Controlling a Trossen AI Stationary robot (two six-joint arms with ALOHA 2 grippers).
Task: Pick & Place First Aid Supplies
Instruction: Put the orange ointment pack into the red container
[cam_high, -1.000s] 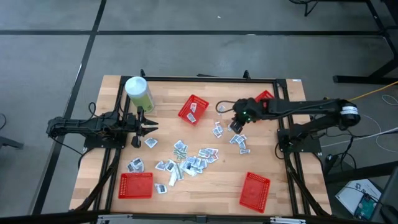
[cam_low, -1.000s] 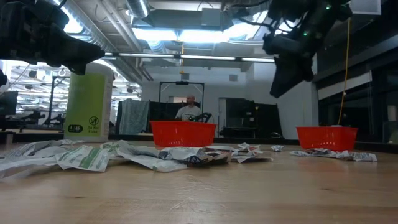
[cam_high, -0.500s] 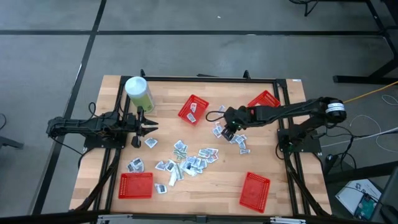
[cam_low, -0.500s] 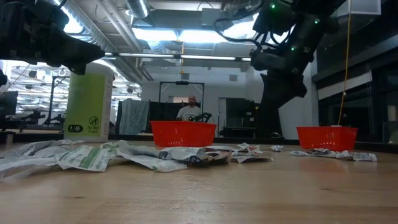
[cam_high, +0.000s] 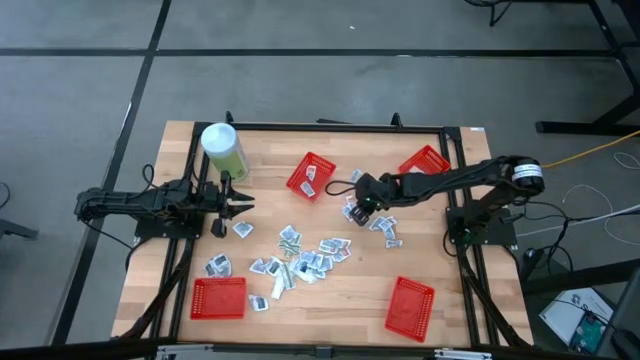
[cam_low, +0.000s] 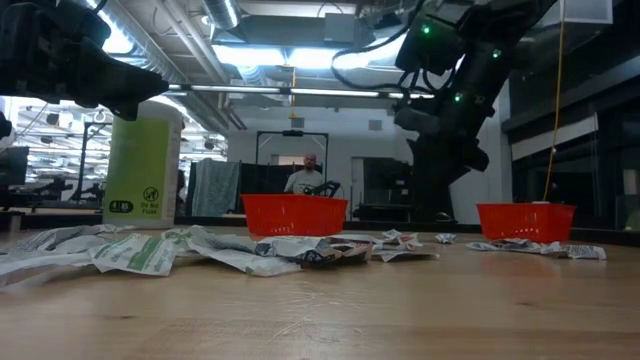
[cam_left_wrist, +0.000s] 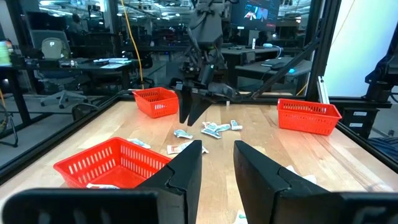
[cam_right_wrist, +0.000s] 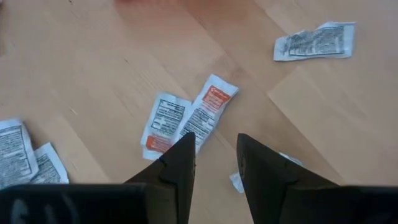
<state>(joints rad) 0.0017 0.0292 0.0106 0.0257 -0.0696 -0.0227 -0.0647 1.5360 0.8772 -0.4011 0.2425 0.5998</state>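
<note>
Red baskets (cam_high: 311, 176) hold few packets; most packets (cam_high: 305, 257) still litter the tabletop (cam_high: 350, 290). Right gripper (cam_high: 358, 205), jaws slightly apart and empty, hangs over some; left gripper (cam_high: 243, 200) likewise idle.

floor (cam_high: 300, 80): grey | ceiling lights (cam_low: 290, 55): bright | desks (cam_left_wrist: 112, 62): behind

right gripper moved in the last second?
Yes. In the high view the right gripper has travelled left, away from the basket at the table's right edge, and now sits over loose packets.
</note>
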